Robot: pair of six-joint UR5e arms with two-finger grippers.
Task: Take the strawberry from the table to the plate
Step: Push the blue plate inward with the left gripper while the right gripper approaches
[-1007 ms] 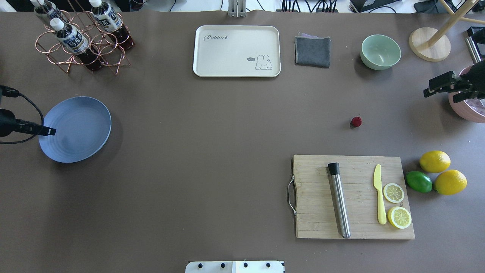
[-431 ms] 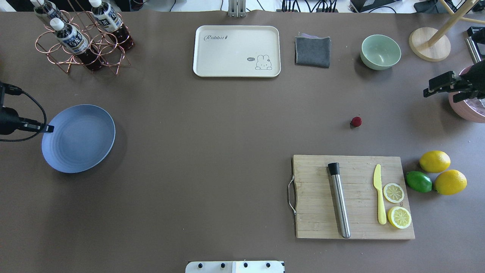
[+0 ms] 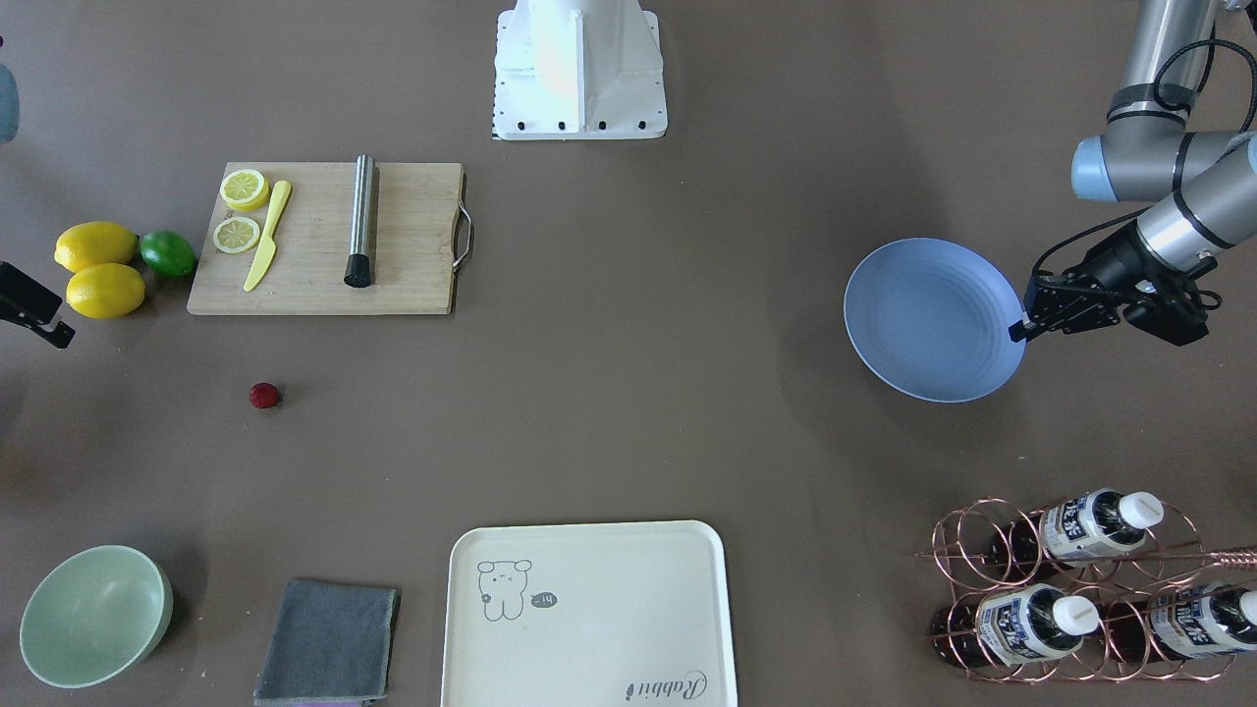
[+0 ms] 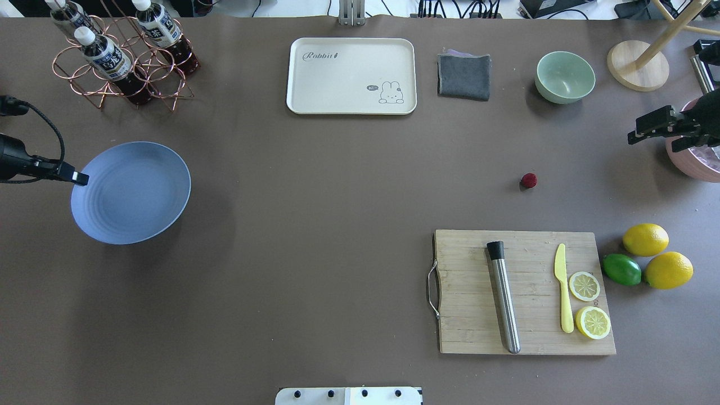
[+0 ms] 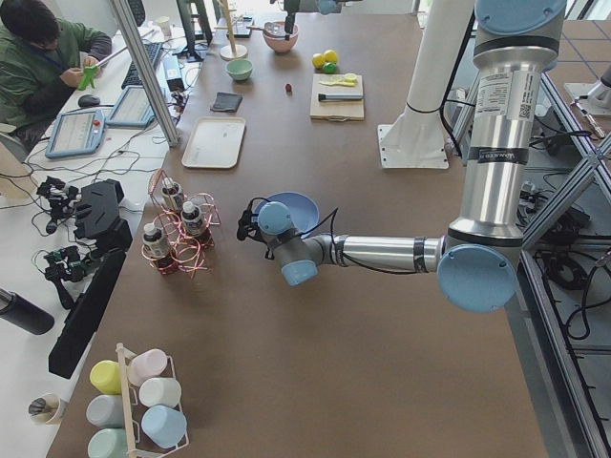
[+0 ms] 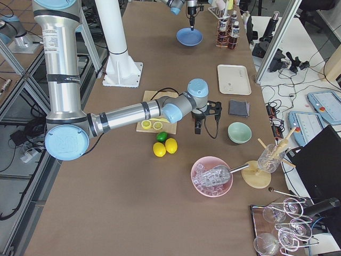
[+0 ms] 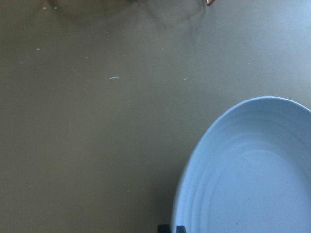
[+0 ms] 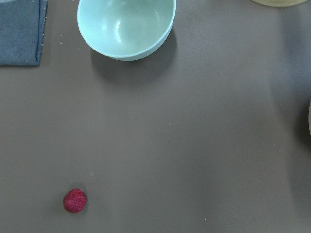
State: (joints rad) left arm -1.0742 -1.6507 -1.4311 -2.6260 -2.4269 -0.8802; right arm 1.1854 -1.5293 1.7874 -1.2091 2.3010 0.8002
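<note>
While the table [image 4: 337, 185] carries everything else, the plate [image 4: 135, 194] has its rim pinched between the left gripper [image 4: 80, 179] fingers and looks raised. Right gripper [image 4: 651, 138] fingers spread wide, nothing between them. Strawberry [image 4: 528, 180] lies on the table, well out past those right fingertips, far from the plate

The arms [image 5: 496, 143] I steer are shiny silver tubes with light blue caps [image 5: 482, 279] at the joints. They share a white base [image 3: 579, 88] with small dark screws [image 3: 561, 126], and a black cable [image 4: 56, 138] loops by the black left gripper [image 4: 80, 179].
</note>
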